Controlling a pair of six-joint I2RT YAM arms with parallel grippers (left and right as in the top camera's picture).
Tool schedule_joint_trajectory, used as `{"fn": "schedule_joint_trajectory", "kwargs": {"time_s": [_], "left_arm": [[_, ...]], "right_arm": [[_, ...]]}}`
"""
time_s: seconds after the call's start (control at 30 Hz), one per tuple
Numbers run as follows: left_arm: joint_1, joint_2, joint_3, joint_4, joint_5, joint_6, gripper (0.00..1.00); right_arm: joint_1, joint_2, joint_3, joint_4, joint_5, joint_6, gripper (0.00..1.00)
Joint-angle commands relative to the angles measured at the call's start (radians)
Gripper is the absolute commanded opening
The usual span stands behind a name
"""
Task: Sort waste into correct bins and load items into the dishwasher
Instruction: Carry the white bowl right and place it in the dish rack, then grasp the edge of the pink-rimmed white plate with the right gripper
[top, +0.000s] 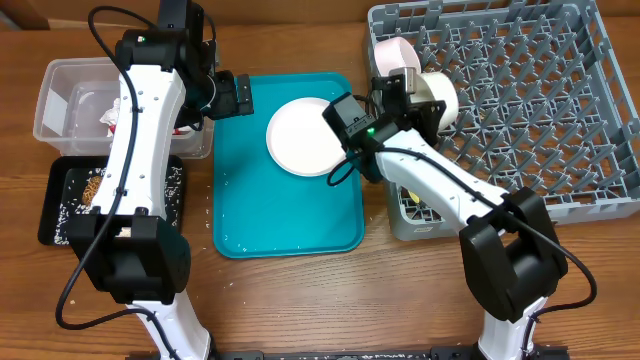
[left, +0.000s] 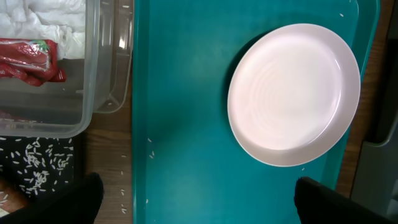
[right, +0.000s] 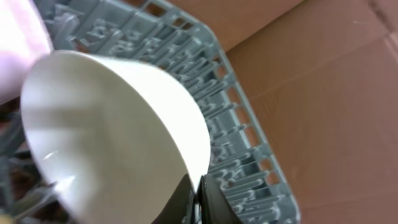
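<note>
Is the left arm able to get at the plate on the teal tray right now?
Probably yes. The left gripper is open above the teal tray, with bare tray between it and the plate. The right arm overhangs only the plate's far edge.

- Teal tray (top: 290, 215) lying flat near the middle of the table.
- Wooden table (top: 300, 300), brown, grain showing.
- Creased brown surface (right: 323, 93), seen in the right wrist view.

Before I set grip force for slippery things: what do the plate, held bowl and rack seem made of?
Pale plate: smooth, faintly glossy, plastic or ceramic, with soft sheen and faint rings. White bowl: thin-rimmed, smooth, likely plastic. Grey dish rack: matte moulded plastic, judging by its lattice and pegs.
</note>
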Motion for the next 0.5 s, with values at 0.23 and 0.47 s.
{"fn": "schedule_joint_trajectory", "kwargs": {"time_s": [0.23,0.47], "left_arm": [[0.005,-0.01,0.015,0.004,-0.007,0.013,1.0],[0.005,-0.01,0.015,0.004,-0.007,0.013,1.0]], "right_arm": [[0.087,0.003,0.017,0.006,-0.149,0.004,0.41],[0.166,-0.064,0.05,0.006,-0.156,0.003,0.58]]}}
